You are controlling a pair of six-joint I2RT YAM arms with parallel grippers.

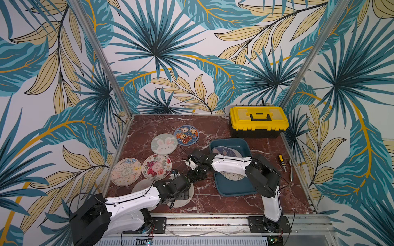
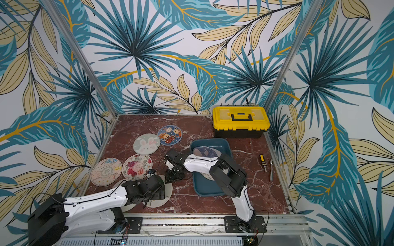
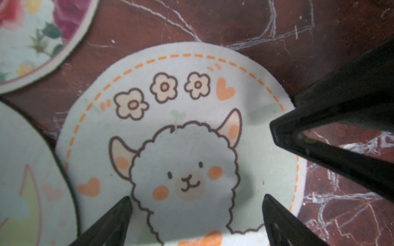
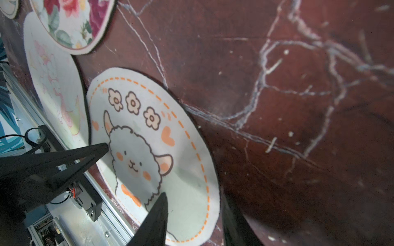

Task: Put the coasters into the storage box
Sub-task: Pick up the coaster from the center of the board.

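A pale coaster printed with a sheep [image 3: 191, 149] lies on the marble near the front. My left gripper [image 3: 197, 199] hangs open right above the sheep coaster [image 1: 185, 202], one fingertip on each side of the sheep's face. My right gripper [image 4: 193, 196] points down at the sheep coaster's [image 4: 153, 149] rim, closing, one finger over the print and the other beyond the edge. The teal storage box [image 1: 223, 191] lies under my right arm with coasters [image 1: 226, 151] inside. A bunny coaster [image 1: 164, 144], a blue one [image 1: 186, 135], a floral one [image 1: 156, 167] and a pale pink one [image 1: 126, 171] lie on the table.
A yellow-lidded black toolbox [image 1: 258, 121] stands at the back right. A screwdriver [image 1: 282, 163] and a metal tool [image 1: 291, 170] lie by the right edge. Another pale coaster [image 3: 25, 191] sits partly under my left arm. Metal rails border the table.
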